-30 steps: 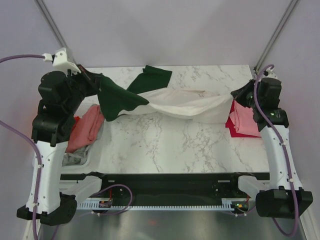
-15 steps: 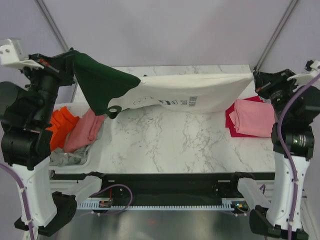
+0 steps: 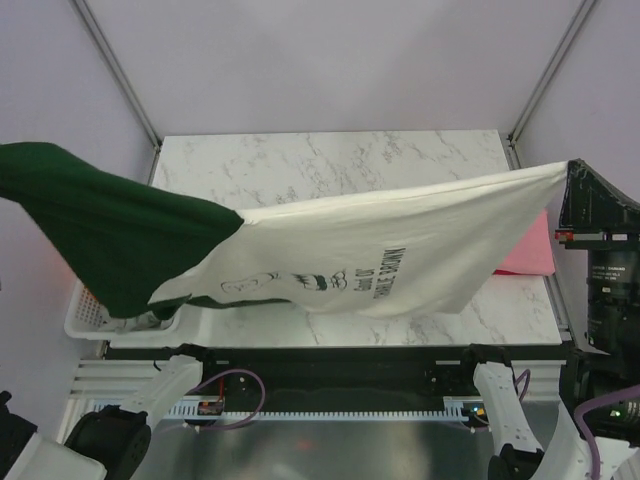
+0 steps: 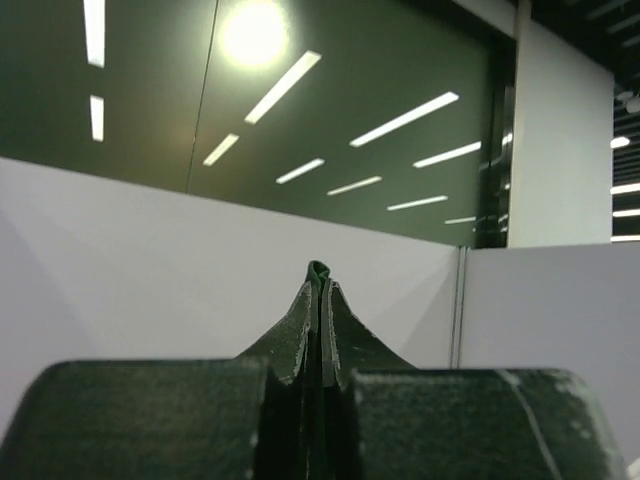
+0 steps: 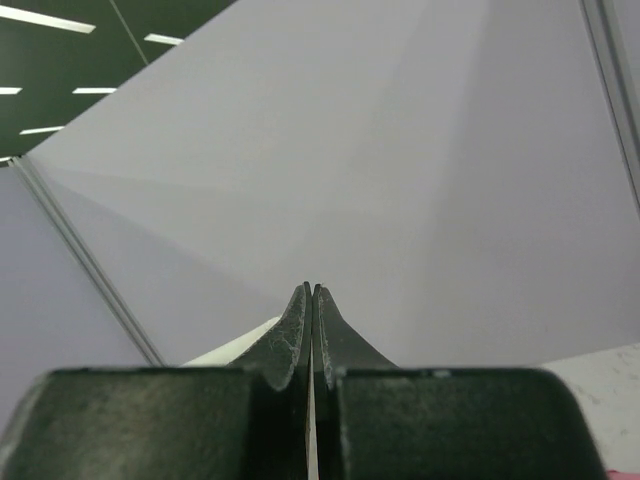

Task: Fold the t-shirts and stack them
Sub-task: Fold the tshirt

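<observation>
**A:** Where is the cream t-shirt (image 3: 400, 240)?

**B:** It is up in the air, spread wide above the counter (image 3: 330, 160). It runs from beyond the left edge of the top view across to the far right. Its dark green sleeve (image 3: 110, 240) hangs on the left, over the white basket (image 3: 85, 322). The black print (image 3: 340, 282) faces the overhead camera, but the lettering is too small to read.

**A:** What holds it?

**B:** Both arms do. The left gripper (image 4: 320, 290) has its fingers pressed together on a sliver of green cloth, which pokes out at the tips. Its wrist camera looks up at ceiling lights and a white wall. The right gripper (image 5: 311, 295) is pinched tight too, with a thin pale line of cloth between its fingers. In the top view the shirt's cream corner runs straight into it.

**A:** Is the cloth taut?

**B:** The upper edge is nearly straight from the sleeve to the right corner. The lower edge sags in a soft curve.

**A:** Is anything else there?

**B:** A pink t-shirt (image 3: 530, 258) lies on the counter at the right, partly hidden under the cream one's right end. The basket sits at the left near corner, and the sleeve covers most of what is in it.
</observation>
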You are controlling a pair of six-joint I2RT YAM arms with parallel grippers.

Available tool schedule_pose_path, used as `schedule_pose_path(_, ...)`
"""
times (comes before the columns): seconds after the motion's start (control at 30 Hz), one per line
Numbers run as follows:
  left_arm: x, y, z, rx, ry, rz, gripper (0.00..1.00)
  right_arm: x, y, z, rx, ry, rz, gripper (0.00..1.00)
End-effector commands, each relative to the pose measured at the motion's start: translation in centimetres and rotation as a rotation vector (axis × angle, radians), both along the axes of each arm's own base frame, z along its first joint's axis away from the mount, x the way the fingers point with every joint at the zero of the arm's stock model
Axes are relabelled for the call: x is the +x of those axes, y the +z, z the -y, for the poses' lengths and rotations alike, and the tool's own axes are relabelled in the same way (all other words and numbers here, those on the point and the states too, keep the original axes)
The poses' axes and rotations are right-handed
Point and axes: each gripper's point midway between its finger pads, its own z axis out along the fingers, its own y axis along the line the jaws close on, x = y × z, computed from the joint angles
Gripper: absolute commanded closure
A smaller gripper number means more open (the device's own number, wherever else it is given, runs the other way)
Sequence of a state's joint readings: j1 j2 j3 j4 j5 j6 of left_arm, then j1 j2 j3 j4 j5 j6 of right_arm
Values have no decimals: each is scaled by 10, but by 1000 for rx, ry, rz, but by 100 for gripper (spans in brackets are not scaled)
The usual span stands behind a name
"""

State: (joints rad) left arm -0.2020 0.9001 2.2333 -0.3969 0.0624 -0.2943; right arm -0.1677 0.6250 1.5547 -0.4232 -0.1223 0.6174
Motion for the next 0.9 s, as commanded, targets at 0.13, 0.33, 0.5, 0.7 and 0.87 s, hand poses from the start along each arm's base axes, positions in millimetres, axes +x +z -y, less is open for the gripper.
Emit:
schedule_pose_path(0.13,69,4,9,-31,3,-59,98,26,18,9,41,-13,-4,100)
schedule_pose_path(0.33,264,-131,51,-21,-51,-482,98,147,-70,4,141,144,-276,100)
schedule_pose_path(0.5,349,-157,69,-20,-82,-601,98,223,-87,9,194,192,-375,100)
schedule_pose_path(0.7,324,-21,65,-31,-112,-304,98,246,28,2,190,296,-226,100)
schedule_pose_path(0.87,287,19,54,-95,-148,-112,98,278,51,-1,262,431,-184,100)
